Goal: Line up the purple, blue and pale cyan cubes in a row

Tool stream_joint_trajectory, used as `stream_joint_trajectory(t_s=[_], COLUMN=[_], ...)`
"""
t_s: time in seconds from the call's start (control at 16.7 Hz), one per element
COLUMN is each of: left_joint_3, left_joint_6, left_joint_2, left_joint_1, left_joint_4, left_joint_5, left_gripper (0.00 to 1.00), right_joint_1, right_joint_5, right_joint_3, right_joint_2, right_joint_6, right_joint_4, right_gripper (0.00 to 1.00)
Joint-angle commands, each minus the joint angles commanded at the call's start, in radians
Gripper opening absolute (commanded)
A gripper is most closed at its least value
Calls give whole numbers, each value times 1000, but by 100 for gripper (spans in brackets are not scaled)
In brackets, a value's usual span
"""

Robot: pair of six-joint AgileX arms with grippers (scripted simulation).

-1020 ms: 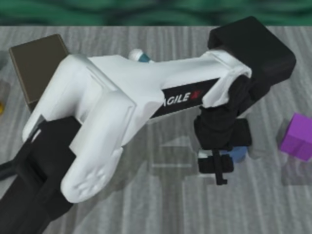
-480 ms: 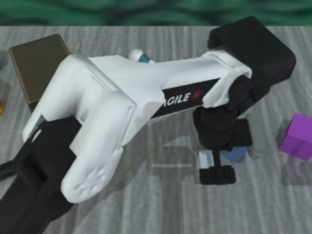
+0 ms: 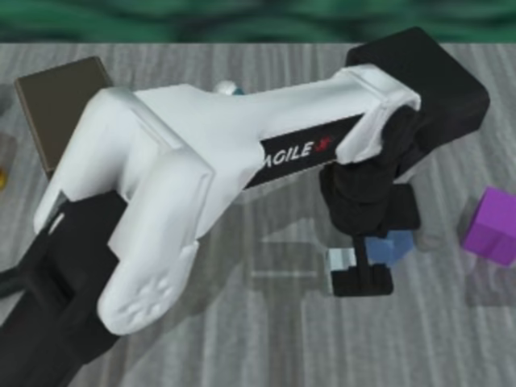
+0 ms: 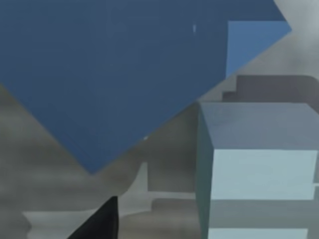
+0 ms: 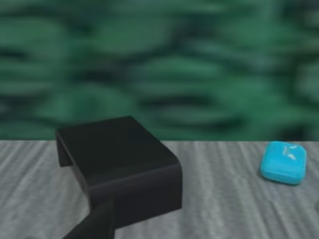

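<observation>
The blue cube [image 3: 393, 247], matte and mid-toned, sits right of the bench's centre, half hidden under the left gripper [image 3: 360, 274]. The smaller pale cyan cube [image 3: 340, 259], almost white, lies just beside it on its left; the left wrist view shows both close up, blue cube [image 4: 114, 74] tilted corner-on, pale cube [image 4: 254, 164] squarely. The gripper's fingers grasp neither cube. The vivid purple cube [image 3: 493, 226] rests well apart at the right edge. A brown box [image 3: 56, 105] stands far left on the grey bench [image 3: 282, 339]. The right wrist view shows a black block [image 5: 119, 164] and a turquoise object [image 5: 284, 162].
</observation>
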Motion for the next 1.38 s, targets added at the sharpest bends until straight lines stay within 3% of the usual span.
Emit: stream_joint_trajectory(t_s=[0.3,0.78,1.08,1.38], left_joint_3=[118,69,-210,-688], left_joint_6=[3,-14,-108,-260], left_joint_2=[-33,-94,-405,-951], left_joint_1=[10,34,176,393], left_joint_4=[-160,-132,33,302], left_joint_5=[1,-2,-14,-26], left_gripper=[100,100,100,100], right_joint_1=[0,17,82,173], right_joint_5=[0,-2,-2,0], right_joint_3=[0,51,290,627], right_joint_2=[0,53,317,770], right_joint_6=[0,-8,-43,-97], right_joint_4=[0,-34,-187,-423], right_gripper=[100,100,100,100])
